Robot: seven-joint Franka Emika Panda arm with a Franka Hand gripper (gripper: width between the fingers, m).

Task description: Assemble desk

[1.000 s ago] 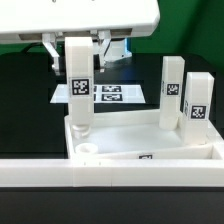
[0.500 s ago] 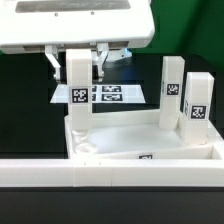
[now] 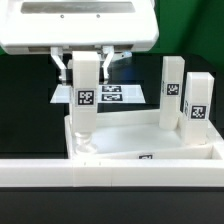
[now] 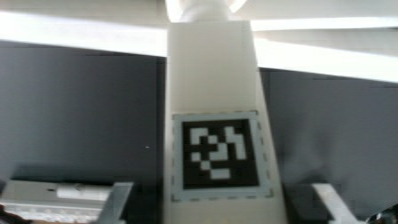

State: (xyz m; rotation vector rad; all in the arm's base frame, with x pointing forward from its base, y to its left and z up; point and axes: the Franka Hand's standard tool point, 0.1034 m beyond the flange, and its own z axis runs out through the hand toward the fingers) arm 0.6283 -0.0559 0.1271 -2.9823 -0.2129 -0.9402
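Currently, I list what I see across the exterior view from its left to its right, each placed against the tabletop (image 3: 150, 135).

Item one: the gripper (image 3: 86, 62), hanging from the white arm housing above the tabletop's corner on the exterior view's left. Its two fingers (image 3: 66, 66) stand on either side of a leg, clenched on that leg near its top.

Item two: the held leg (image 3: 86, 95), a white square-section post with a black-and-white tag on its face. It stands upright, its lower end down at the tabletop's near corner on the exterior view's left; I cannot tell whether it is seated in the socket. In the wrist view the same leg (image 4: 217, 120) fills the middle, tag facing the camera.

Item three: the marker board (image 3: 108, 94), flat on the dark table behind the tabletop, partly hidden by the held leg.

Item four: the tabletop itself, a white tray-like rectangle lying just behind the low wall.

Item five: a second leg (image 3: 173, 90), upright at the tabletop's far side toward the exterior view's right.

Item six: a third leg (image 3: 197, 102), upright just beside the second, at the tabletop's edge on the exterior view's right.

Item seven: the long white low wall (image 3: 110, 177), running across in front of the tabletop.
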